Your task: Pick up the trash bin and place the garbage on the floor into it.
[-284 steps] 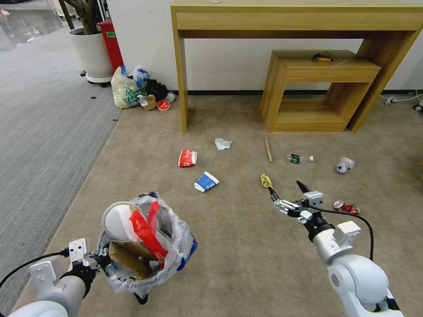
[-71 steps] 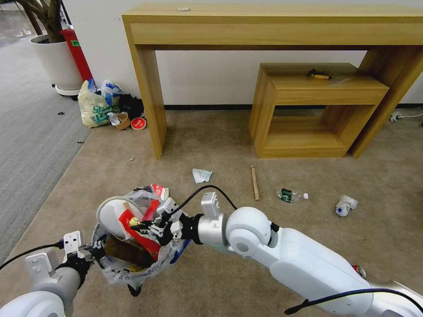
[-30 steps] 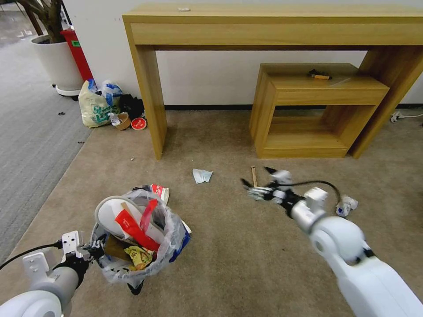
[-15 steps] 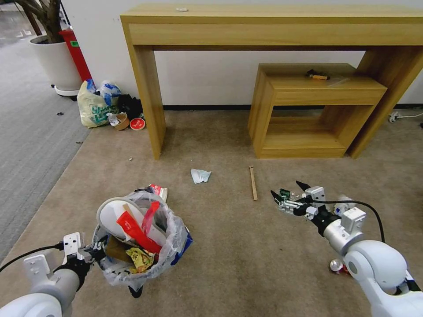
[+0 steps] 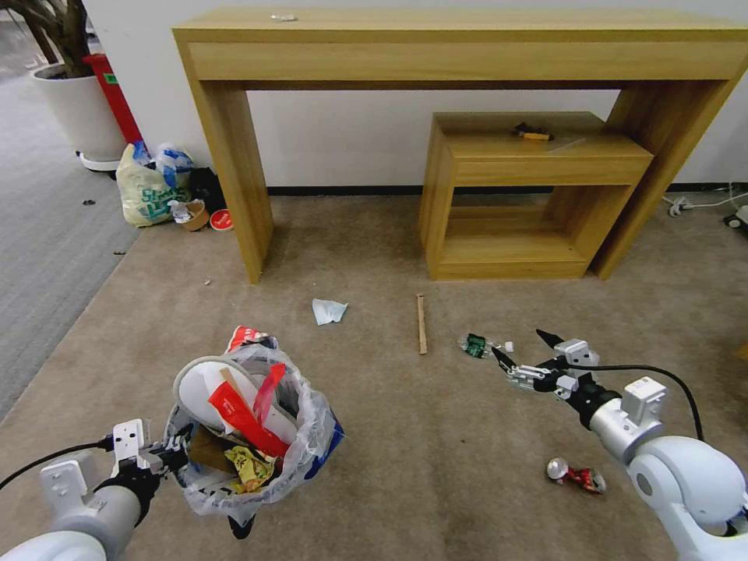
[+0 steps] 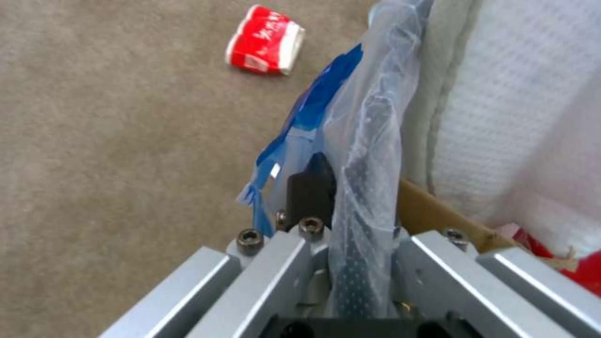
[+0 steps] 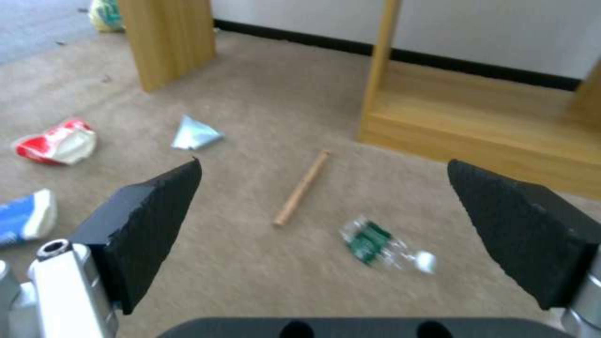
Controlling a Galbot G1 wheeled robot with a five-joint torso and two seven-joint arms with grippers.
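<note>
at about four o'clock in the head view the right arm reached forward and low over the floor (image 5: 405,436), its right gripper (image 5: 523,355) spread wide and empty, black fingertips (image 7: 157,206) well apart and angled toward eleven o'clock. just beyond them lay a crushed plastic bottle (image 5: 477,346) with a green label, close to the gripper but not touching it; in the right wrist view the bottle (image 7: 375,241) sat on the carpet between the two fingers. a wooden stick (image 5: 421,322) lay just past it toward twelve o'clock, and a crumpled paper (image 5: 328,311) farther to eleven o'clock. a crushed can (image 5: 575,475) rested at five o'clock, beside the right forearm. at seven o'clock the left arm was bent close to the body, its left gripper (image 5: 167,456) clenched on the rim of the trash bin (image 5: 249,432), which hung clear of the carpet, stuffed with a white slipper, red wrapper and cardboard. a crushed red cup (image 6: 265,40) lay just behind the bin. open carpet stretched across the middle, bounded at twelve o'clock by a tall wooden desk (image 5: 460,47) and a lower wooden shelf (image 5: 530,195), and at nine o'clock by a grey carpet strip (image 5: 47,257).
</note>
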